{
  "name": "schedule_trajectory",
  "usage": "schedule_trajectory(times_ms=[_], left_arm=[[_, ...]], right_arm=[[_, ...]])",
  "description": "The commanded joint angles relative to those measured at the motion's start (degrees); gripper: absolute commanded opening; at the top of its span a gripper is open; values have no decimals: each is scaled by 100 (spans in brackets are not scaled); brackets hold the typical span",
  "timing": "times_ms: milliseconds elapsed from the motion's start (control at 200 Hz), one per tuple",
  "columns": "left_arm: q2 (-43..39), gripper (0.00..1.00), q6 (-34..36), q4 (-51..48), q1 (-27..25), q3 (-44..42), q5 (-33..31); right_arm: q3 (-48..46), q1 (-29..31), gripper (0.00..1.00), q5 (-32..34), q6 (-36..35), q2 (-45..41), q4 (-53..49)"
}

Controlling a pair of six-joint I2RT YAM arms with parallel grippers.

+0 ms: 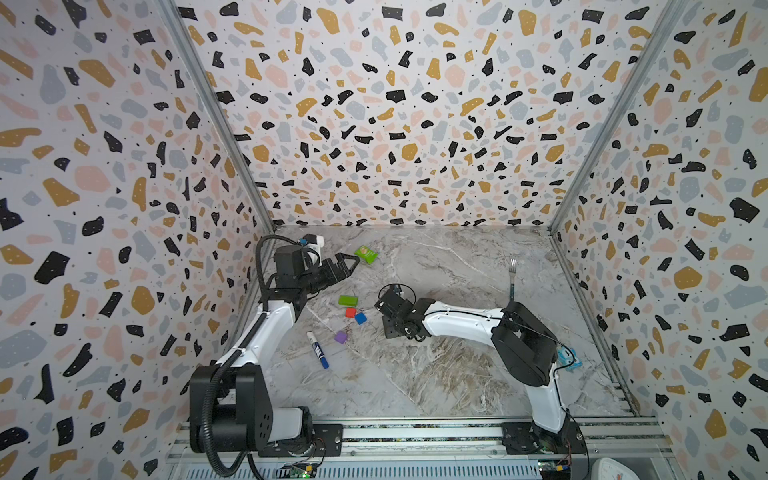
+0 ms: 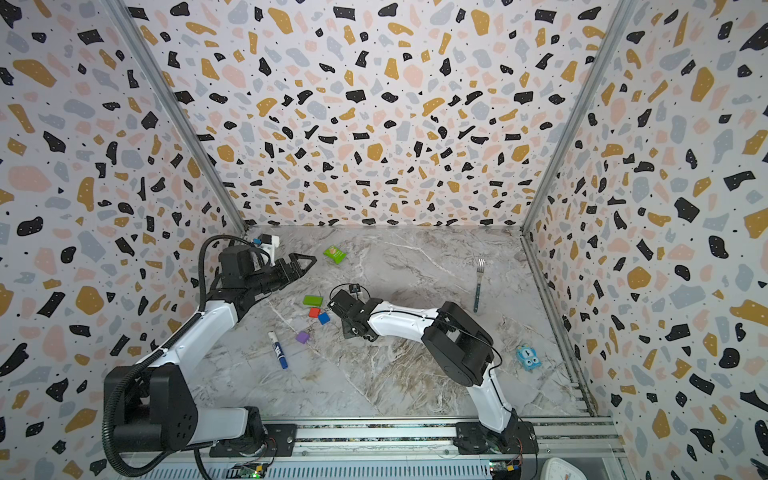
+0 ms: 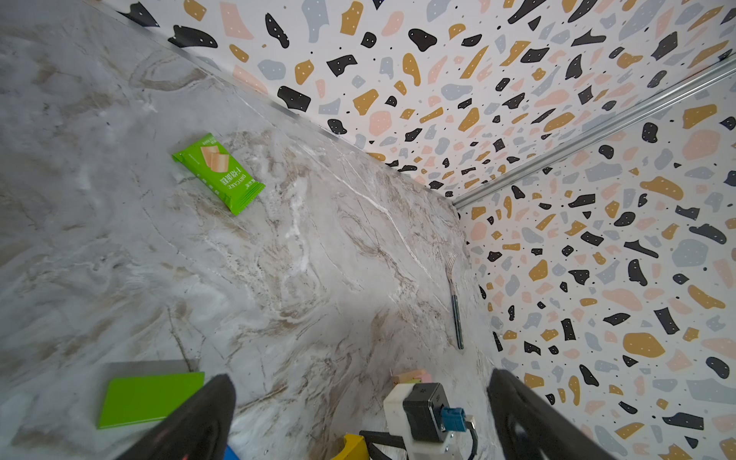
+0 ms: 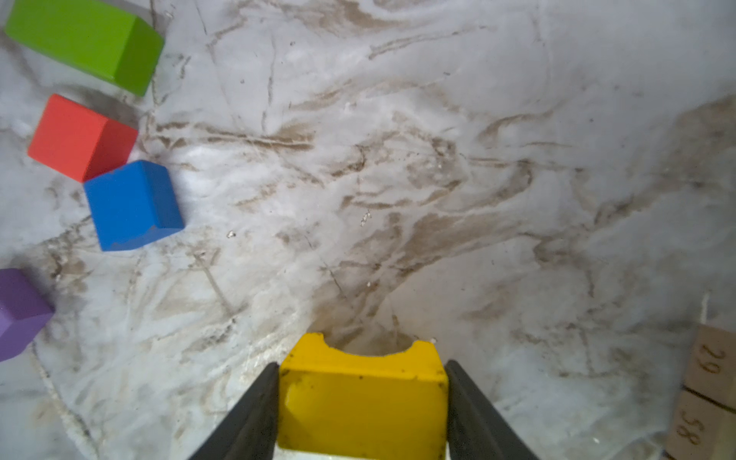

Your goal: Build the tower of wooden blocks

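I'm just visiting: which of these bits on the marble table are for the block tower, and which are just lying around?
For the tower: yellow arch block (in the right claw), green block, red cube, blue cube, purple cube, numbered tan blocks.

Just lying about: green snack packet, marker pen, fork, small blue toy.

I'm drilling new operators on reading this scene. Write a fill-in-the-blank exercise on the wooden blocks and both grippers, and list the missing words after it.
1. The right gripper is shut on a notched wooden arch coloured ____.
2. The red wooden cube touches a neighbouring wooden cube coloured ____.
3. The left gripper hangs above the marble table, holding nothing, its jaws ____.

Missing words: yellow; blue; open.
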Motion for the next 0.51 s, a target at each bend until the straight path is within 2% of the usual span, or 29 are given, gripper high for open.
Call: schedule_trajectory(times_ms=[0, 70, 195, 300, 391, 501], left_arm=[[18, 100, -29, 165, 26, -42, 57], [31, 100, -29, 172, 26, -42, 56], [34, 100, -38, 173, 26, -42, 65], [18, 100, -38, 173, 26, -46, 67], [10, 100, -36, 173, 26, -59, 65], [2, 100, -29, 173, 26, -60, 62]], right_arm=[[249, 30, 62, 48, -114, 61, -278], [245, 23, 61, 65, -128, 46, -286], [245, 27, 76, 15, -177, 10, -273], [241, 25, 81, -54, -213, 19, -247], [240, 25, 82, -92, -221, 50, -246], [233, 23, 77, -95, -212, 80, -236]])
